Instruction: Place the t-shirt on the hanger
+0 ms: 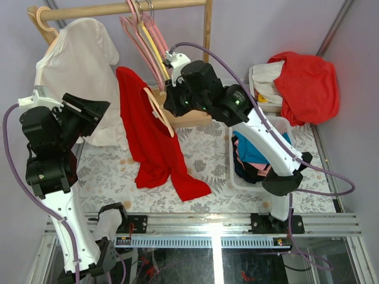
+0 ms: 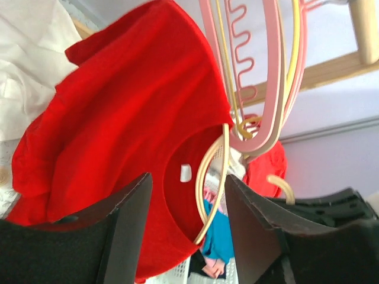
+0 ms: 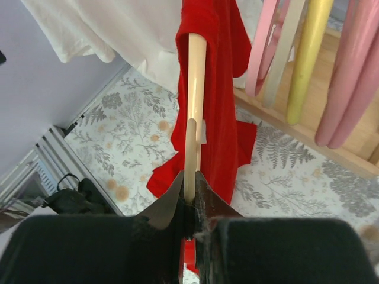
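The bright red t-shirt (image 1: 151,142) hangs over one arm of the pale wooden hanger (image 1: 159,109), its hem trailing on the patterned mat. My right gripper (image 3: 189,180) is shut on the hanger (image 3: 194,106) and holds it up in front of the rack. In the left wrist view the t-shirt (image 2: 124,112) shows its open collar with a white label (image 2: 185,173), and the hanger (image 2: 214,177) passes through the collar. My left gripper (image 2: 186,219) is open and empty, a short way from the collar.
A white t-shirt (image 1: 80,65) hangs on the wooden rack (image 1: 127,9) at the left. Pink hangers (image 1: 137,35) and a yellow hanger (image 1: 155,50) hang beside it. A white basket (image 1: 238,182) holds clothes at the right; a red-orange garment (image 1: 308,83) lies behind.
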Action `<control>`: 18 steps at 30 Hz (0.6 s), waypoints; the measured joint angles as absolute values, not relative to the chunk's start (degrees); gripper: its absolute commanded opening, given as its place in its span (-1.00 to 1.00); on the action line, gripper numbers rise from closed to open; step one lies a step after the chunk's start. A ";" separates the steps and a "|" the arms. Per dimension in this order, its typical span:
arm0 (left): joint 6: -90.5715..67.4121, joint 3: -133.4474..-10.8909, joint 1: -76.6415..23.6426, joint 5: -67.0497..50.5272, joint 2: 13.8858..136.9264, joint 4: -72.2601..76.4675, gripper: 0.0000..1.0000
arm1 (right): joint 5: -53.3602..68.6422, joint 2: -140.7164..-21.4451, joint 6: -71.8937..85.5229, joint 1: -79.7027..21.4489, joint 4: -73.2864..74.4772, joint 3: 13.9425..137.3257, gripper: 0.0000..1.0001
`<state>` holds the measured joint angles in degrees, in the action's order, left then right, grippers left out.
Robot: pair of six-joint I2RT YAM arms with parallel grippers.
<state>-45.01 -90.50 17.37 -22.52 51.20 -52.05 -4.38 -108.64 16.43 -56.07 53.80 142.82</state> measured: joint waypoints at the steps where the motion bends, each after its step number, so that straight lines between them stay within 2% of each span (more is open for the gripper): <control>1: -44.38 -90.50 16.75 -22.48 51.37 -52.53 0.08 | -3.49 -109.01 17.43 -55.88 52.99 142.47 -1.00; 18: -37.91 -88.75 6.61 -18.04 54.41 -56.62 0.15 | 1.08 -114.93 26.92 -55.07 49.63 141.58 -1.00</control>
<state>-37.91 -88.75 6.61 -18.04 54.41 -56.62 1.08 -114.93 26.92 -55.07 49.63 141.58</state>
